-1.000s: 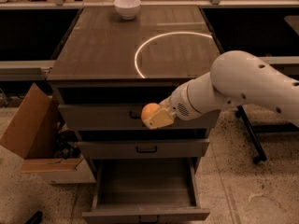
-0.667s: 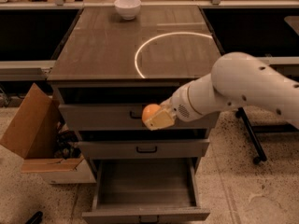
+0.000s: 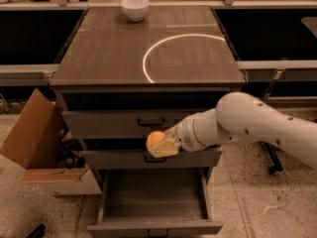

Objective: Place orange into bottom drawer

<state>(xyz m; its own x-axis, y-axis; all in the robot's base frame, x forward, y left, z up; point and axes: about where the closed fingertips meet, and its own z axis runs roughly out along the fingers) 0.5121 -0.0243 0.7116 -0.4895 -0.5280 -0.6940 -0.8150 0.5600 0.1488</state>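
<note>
camera view (the only one): the arm [image 3: 257, 128] comes in from the right. the gripper [image 3: 159, 146] hangs in front of the cabinet [image 3: 148, 48], approx level w/ the dark gap between the top drawer [image 3: 109, 123] and the middle drawer [image 3: 114, 159], a bit left of centre. its fingers are pinched narrow on the orange [image 3: 154, 139]. the fruit touches no surface, so i judge it's carried, not resting. one pale finger shows under the fruit; the other is hidden.

key relation: the bottom drawer [image 3: 154, 227] is pulled out and open, its grey floor bare. it lies below the gripper and toward the camera. the orange sits at the gripper's tip, on its left end, so fruit and gripper share the same offset from the drawer.

the drawer's long axis runs left-right, w/ the orange near the middle of that span, so sideways room looks ample. the tight direction is front-to-back. the middle drawer's front and handle are right under the gripper; touching or just apart, can't tell. whether the orange is already over the open tray or over the cabinet face, can't tell either.

next move, imo: come out toward the camera enough to clear that front, go down into the tray, let go low. a round fruit dropped from up here would prob roll or bounce.

the white bowl [image 3: 135, 8] is at the far edge of the top, well apart.
</note>
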